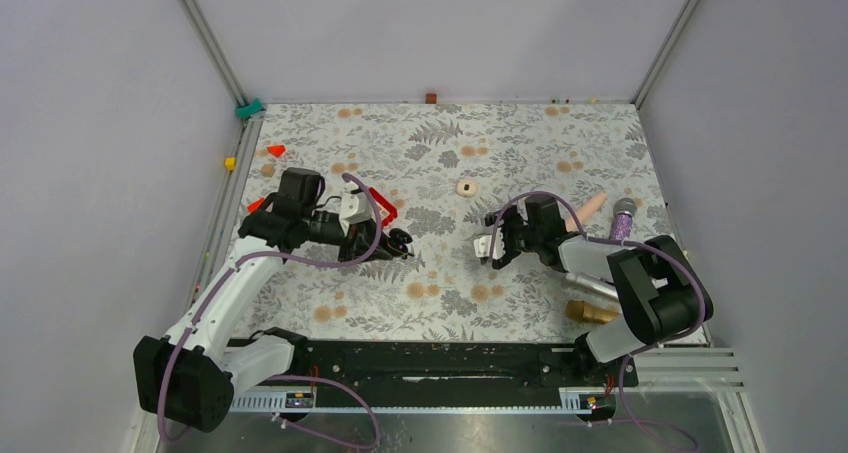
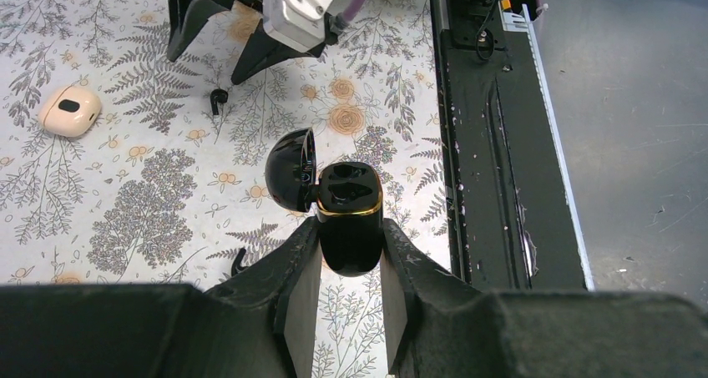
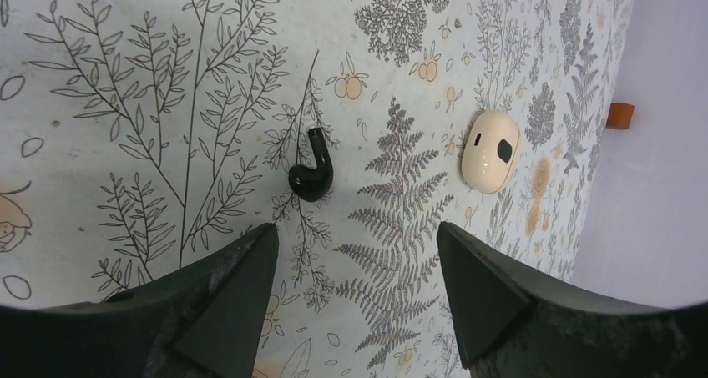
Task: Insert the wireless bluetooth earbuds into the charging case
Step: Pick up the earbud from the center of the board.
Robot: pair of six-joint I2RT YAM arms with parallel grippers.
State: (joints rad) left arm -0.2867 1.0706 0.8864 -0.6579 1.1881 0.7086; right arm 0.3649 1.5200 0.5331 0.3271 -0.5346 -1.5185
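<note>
Pincers first, from above: my left pincer (image 1: 398,241) hangs high over the table (image 1: 440,143) with the charging case (image 1: 402,240) in it. My right pincer (image 1: 487,248) faces it from well off to the case's right.

Through the left wrist camera, my fingers (image 2: 302,269) are pinched tight on the case's lower body. Its lid (image 2: 290,169) is flipped open sideways, which I judge keeps the case steady for loading. One earbud (image 2: 219,99) lies beyond the case, just under the right pincer. A dark stem (image 2: 238,261) beside the case may be the second; I cannot tell.

Through the right wrist camera, my jaws stand wide and empty, lined up on that earbud. A cream pebble case (image 3: 491,151) lies farther from the charging case.
</note>
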